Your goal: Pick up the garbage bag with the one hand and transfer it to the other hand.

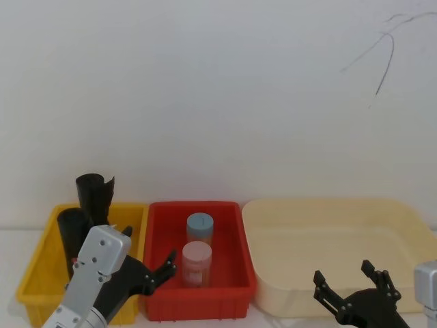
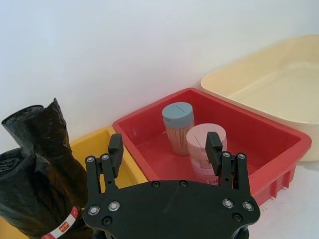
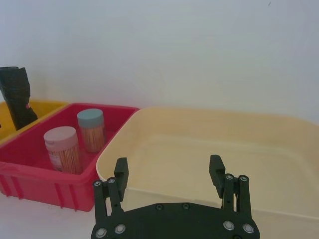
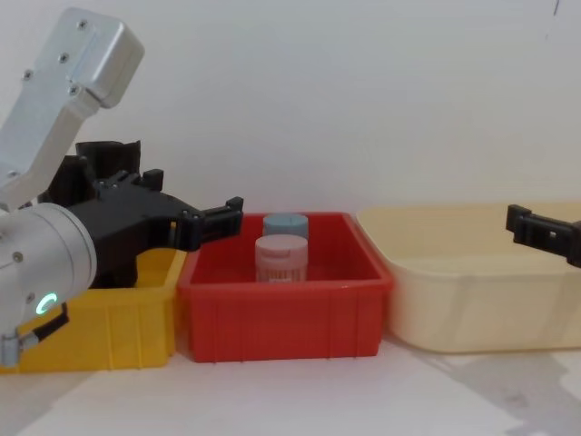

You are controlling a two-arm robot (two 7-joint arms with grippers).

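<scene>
Two black rolls stand touching in the yellow bin (image 1: pixel 37 280), and that closeness is our main worry. The garbage bag (image 2: pixel 22 199) is the shorter roll. It leans against the taller ragged-topped roll (image 2: pixel 47 132), so fingers closing here could catch the wrong roll or pinch both. We also judge the plastic slick enough to slip at the handover if it is gripped loosely.

The bag is a glossy, crinkled black cylinder with a wrinkled top and a red-and-white label band (image 2: pixel 61 229) low on its side.

The left gripper (image 2: pixel 164 144) hovers just beside it, jaws spread and empty, pointing toward the red bin (image 1: pixel 198 304) and its two toothpick jars (image 1: pixel 198 246). The right gripper (image 3: pixel 169 167), fingers apart and holding nothing, sits before the cream tub (image 1: pixel 273 287).
</scene>
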